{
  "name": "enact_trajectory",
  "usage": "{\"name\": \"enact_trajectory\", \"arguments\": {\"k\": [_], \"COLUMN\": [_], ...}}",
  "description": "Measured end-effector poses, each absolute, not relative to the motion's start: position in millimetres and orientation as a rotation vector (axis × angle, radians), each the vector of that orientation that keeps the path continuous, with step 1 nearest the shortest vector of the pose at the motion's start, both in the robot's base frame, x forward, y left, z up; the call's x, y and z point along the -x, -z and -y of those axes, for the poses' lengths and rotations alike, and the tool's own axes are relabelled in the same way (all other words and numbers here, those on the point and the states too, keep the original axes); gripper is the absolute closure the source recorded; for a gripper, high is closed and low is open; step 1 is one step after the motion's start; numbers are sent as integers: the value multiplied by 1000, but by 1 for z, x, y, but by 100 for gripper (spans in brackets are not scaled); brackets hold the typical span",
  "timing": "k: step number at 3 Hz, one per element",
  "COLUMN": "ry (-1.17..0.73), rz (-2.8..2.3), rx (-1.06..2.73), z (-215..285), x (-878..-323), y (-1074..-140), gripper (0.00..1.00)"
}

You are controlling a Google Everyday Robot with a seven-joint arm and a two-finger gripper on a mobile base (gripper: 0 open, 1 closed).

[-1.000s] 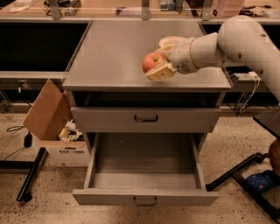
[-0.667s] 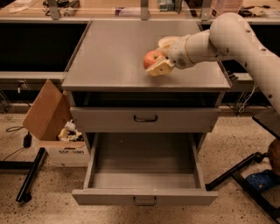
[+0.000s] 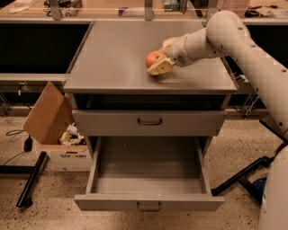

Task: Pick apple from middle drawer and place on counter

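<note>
The red apple point(image 3: 153, 58) sits between the cream fingers of my gripper point(image 3: 161, 57) at the right middle of the grey counter point(image 3: 112, 58), at or just above its surface. The gripper is opening around the apple, and the white arm reaches in from the right. Below, the middle drawer point(image 3: 148, 204) is pulled fully out, and its tray is empty. The closed drawer front point(image 3: 148, 122) above it has a small dark handle.
A tilted cardboard box point(image 3: 47, 114) and a white carton of scraps point(image 3: 67, 152) stand on the floor left of the cabinet. A black stand leg point(image 3: 31, 179) lies at the left and another point(image 3: 240, 175) at the right. A tan bench top point(image 3: 112, 9) runs behind.
The arm's elbow has swung up and back. The apple in the gripper has shifted only slightly to the left over the counter.
</note>
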State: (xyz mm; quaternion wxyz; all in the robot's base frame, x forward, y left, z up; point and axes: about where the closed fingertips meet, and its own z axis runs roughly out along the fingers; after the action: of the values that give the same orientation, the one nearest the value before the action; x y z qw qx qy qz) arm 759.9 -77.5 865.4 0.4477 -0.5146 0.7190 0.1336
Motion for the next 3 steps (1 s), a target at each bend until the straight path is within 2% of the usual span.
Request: {"name": "enact_trajectory", "arguments": {"k": [2, 3], "ry": [-362, -377], "rz": [-1782, -1760], "rx": [1259, 1231], "z": [77, 82], "x": [-769, -768], "y": [-860, -864], "gripper": [0, 0]}}
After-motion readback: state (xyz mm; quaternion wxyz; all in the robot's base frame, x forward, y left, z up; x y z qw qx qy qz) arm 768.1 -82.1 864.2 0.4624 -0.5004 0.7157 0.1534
